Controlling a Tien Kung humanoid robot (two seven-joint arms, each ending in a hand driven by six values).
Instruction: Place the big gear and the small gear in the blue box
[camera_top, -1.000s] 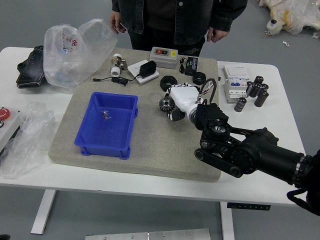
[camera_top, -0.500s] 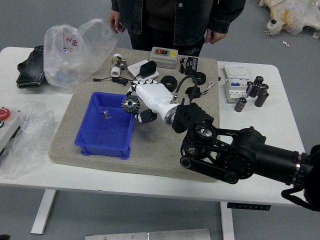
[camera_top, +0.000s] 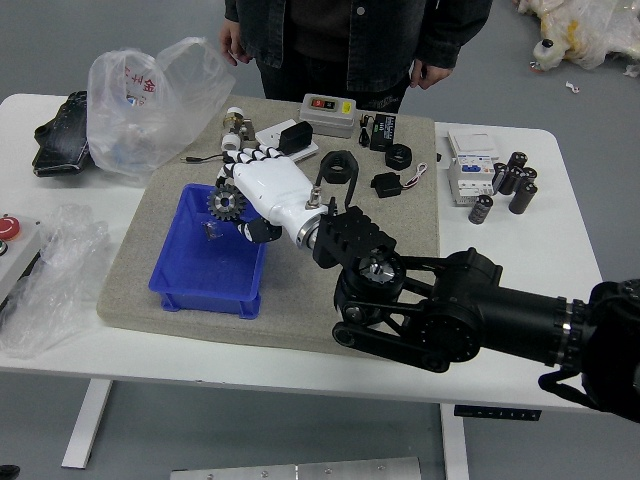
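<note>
Since the earlier frames, the robot's right hand (camera_top: 272, 188), white with black fingers, has travelled toward nine o'clock, carrying a grey toothed metal gear (camera_top: 226, 203) from the mat to the shallow blue plastic box (camera_top: 205, 270). The fingertips pinch the gear, which hangs over the box's twelve o'clock end, close to the far rim. A small metallic piece (camera_top: 212, 230) lies inside, perhaps the small gear, though it is too blurred to be sure; the held one is then likely the big gear. A good release calls for easing slightly toward six o'clock to clear the rim, lowering with the wrist steady, and opening gently so that the teeth neither catch a finger nor knock the piece below. The box stands on a grey-beige mat (camera_top: 310, 300) at the white table's (camera_top: 575, 255) centre-left. Toward eleven o'clock slumps a clear plastic bag (camera_top: 150, 110); toward two o'clock stand a white carton (camera_top: 471, 180) and dark cylinders (camera_top: 522, 197). At twelve o'clock, beyond the table, a person in a dark jacket (camera_top: 385, 40) stands with both hands (camera_top: 232, 45) lowered, touching none of the parts.
</note>
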